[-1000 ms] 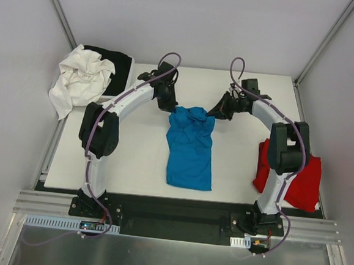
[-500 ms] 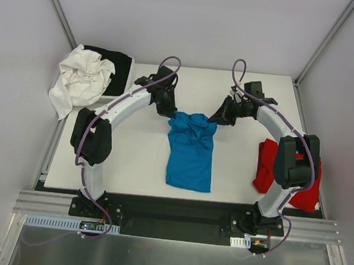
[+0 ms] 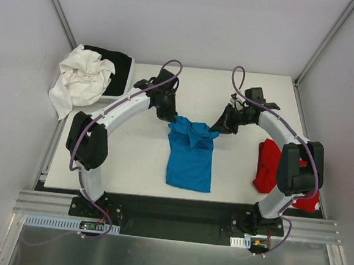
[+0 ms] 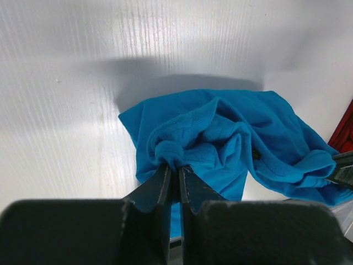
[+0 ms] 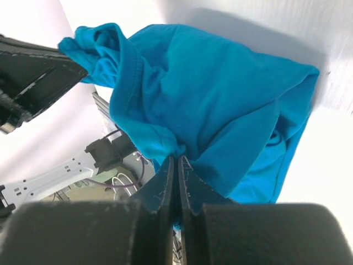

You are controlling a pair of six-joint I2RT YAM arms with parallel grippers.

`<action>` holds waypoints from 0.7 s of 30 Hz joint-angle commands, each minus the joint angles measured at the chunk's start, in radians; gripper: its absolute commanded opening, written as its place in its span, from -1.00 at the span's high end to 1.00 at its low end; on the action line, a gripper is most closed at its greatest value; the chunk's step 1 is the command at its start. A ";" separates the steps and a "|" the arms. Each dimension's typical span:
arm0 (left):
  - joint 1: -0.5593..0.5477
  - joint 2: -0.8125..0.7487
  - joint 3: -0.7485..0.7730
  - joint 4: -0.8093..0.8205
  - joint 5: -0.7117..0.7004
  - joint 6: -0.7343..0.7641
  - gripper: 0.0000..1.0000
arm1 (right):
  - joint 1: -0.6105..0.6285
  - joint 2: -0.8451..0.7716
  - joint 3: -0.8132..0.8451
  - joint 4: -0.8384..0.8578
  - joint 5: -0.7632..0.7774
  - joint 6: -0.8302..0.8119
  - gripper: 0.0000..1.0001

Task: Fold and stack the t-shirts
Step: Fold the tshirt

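Mid-fold: left gripper and right gripper pinched the top edge of the soft turquoise-blue cotton t-shirt; next probably needed an even carry hemward.

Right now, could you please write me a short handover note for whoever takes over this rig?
Left gripper: shut on the blue shirt, far left corner.
Right gripper: shut on its far right corner.
Blue shirt: mid-table, far end lifted and bunched, near end flat.
Red shirt: crumpled at the table's right edge, not held.
Done: no finished fold, no stack.
To do: finish the blue fold, fold the red, stack them.
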 commanded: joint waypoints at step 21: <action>-0.079 -0.235 -0.028 -0.187 -0.009 -0.009 0.90 | 0.016 -0.246 0.093 -0.330 0.025 -0.086 0.99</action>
